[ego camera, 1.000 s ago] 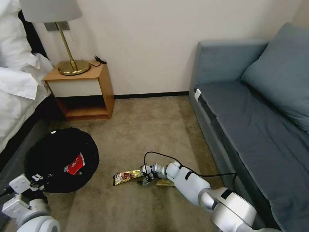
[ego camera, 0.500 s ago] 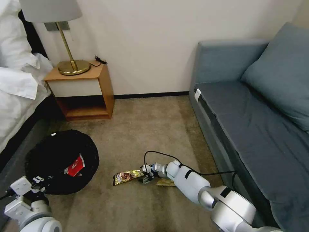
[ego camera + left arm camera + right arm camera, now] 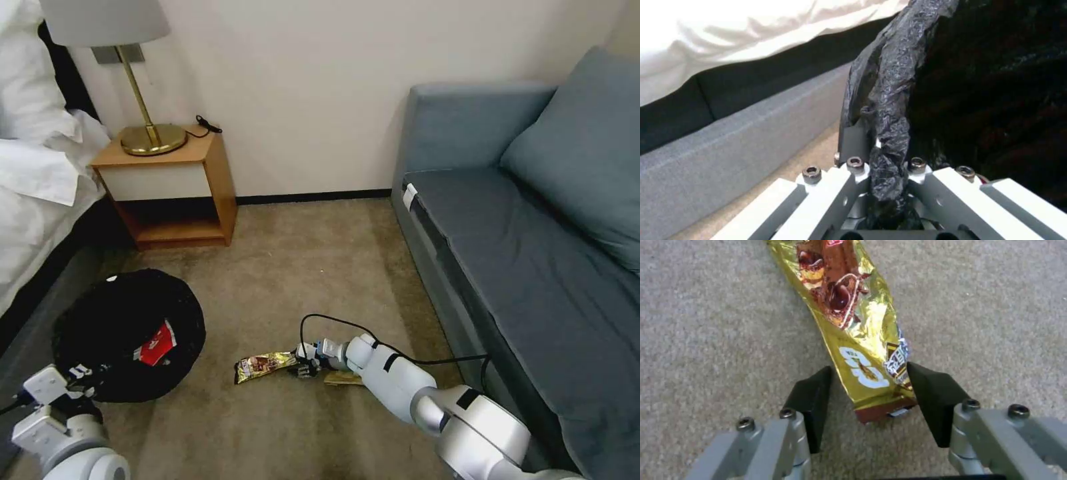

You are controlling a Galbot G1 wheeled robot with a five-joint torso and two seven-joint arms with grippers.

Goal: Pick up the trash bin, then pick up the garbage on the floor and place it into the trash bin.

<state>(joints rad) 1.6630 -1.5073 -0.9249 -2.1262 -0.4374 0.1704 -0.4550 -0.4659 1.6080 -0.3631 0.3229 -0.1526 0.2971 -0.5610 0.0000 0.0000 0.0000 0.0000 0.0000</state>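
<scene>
The trash bin (image 3: pixel 113 313), lined with a crinkly black bag, sits low on the carpet at the left with a red-and-white wrapper (image 3: pixel 155 343) inside. My left gripper (image 3: pixel 79 375) is shut on its near rim; the left wrist view shows the bag's edge (image 3: pixel 893 100) pinched in the left gripper (image 3: pixel 882 150). A long brown-yellow snack wrapper (image 3: pixel 265 365) lies on the floor. My right gripper (image 3: pixel 305 367) is down at its right end. In the right wrist view the right gripper (image 3: pixel 871 390) is open, with the wrapper's (image 3: pixel 849 306) end between its jaws. Crumpled tan paper (image 3: pixel 343 379) lies under the right forearm.
A wooden nightstand (image 3: pixel 173 187) with a brass lamp (image 3: pixel 143 137) stands against the wall behind the bin. The bed (image 3: pixel 37 167) runs along the left and a blue sofa (image 3: pixel 533 247) along the right. Bare carpet (image 3: pixel 300 267) lies between them.
My right gripper has partly closed at the snack wrapper's end. The bin and left gripper have sunk a little.
</scene>
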